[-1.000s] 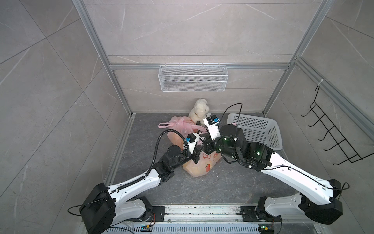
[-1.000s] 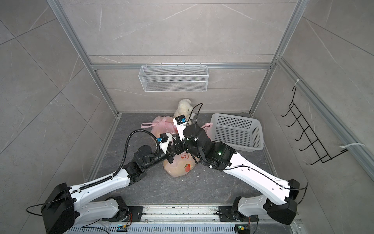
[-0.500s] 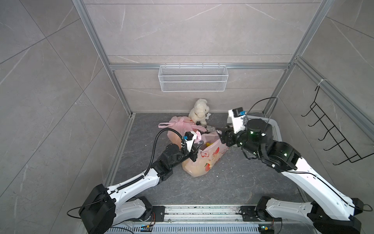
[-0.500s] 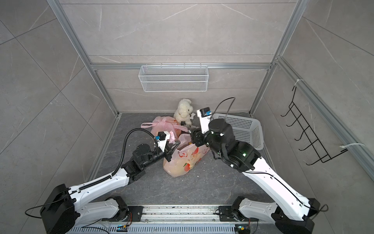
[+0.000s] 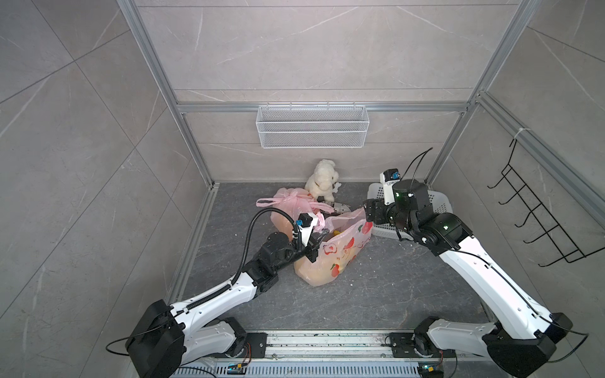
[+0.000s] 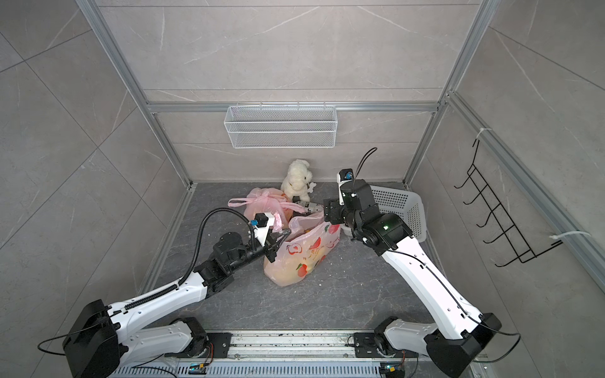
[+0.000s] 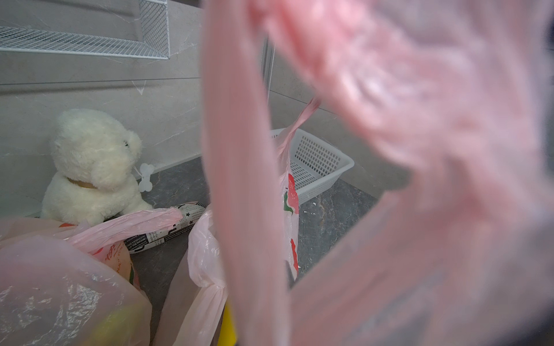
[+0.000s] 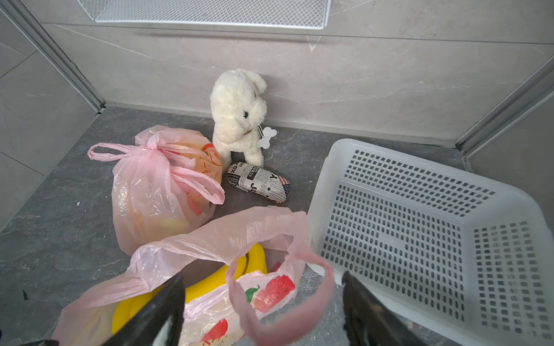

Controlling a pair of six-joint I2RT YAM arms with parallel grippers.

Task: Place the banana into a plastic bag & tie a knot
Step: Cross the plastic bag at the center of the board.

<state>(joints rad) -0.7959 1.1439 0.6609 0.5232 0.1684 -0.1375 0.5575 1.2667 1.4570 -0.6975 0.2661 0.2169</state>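
Banana [image 8: 207, 283] bagged, knot pending: my right tool [image 8: 260, 277] just released, wide; left tool [image 5: 312, 245] still grips the plastic bag [image 5: 334, 258] by its handle.

Printed case [image 8: 258, 183] lies beside plush dog [image 8: 236, 113], near white basket [image 8: 395, 236].

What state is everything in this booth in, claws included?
Front pink fruit-print plastic bag: mouth open, untied.
Yellow banana: inside that bag.
Rear pink plastic bag: knotted shut.
Left claw: shut on the front bag's handle.
Right claw: open around a loose handle loop.
White perforated plastic basket: empty.
White wire-mesh wall shelf: empty.
Newspaper-print case: closed, lying flat.
White plush dog: sitting upright.
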